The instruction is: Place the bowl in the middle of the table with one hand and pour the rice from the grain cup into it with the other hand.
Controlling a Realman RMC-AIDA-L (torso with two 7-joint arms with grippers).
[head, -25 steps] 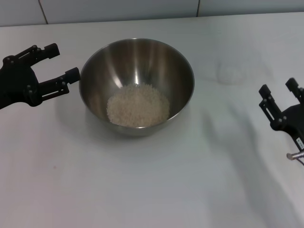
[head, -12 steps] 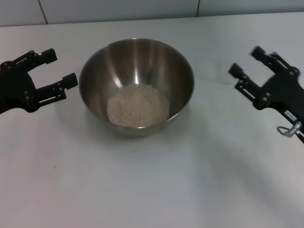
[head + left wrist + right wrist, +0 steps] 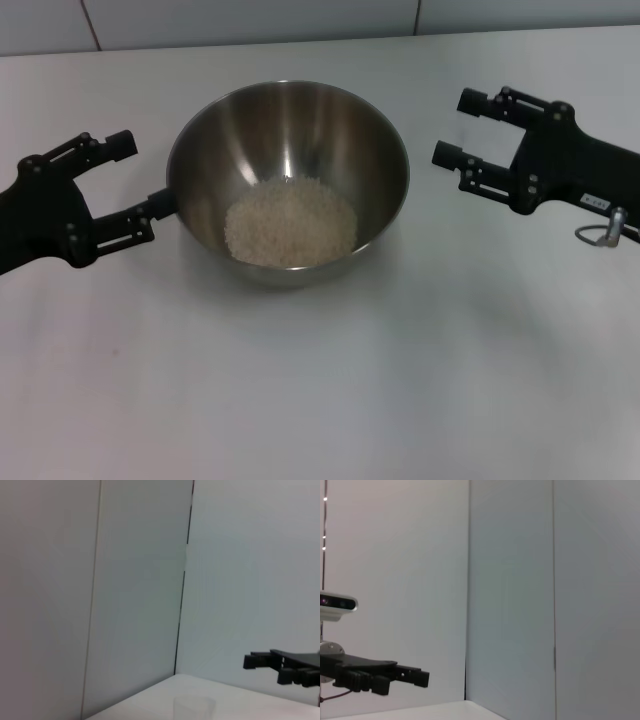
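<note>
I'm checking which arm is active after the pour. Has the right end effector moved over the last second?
Yes. In the head view the right end effector has come up and in from the table's right edge toward the bowl, still moving, open, just short of it.

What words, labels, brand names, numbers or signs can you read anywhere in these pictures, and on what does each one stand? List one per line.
Small white label on the right hand, on its black body near the wrist: dark marks, too small to read.
Bowl, rice, table, left hand, grain cup and the walls: no text or sign visible.
</note>
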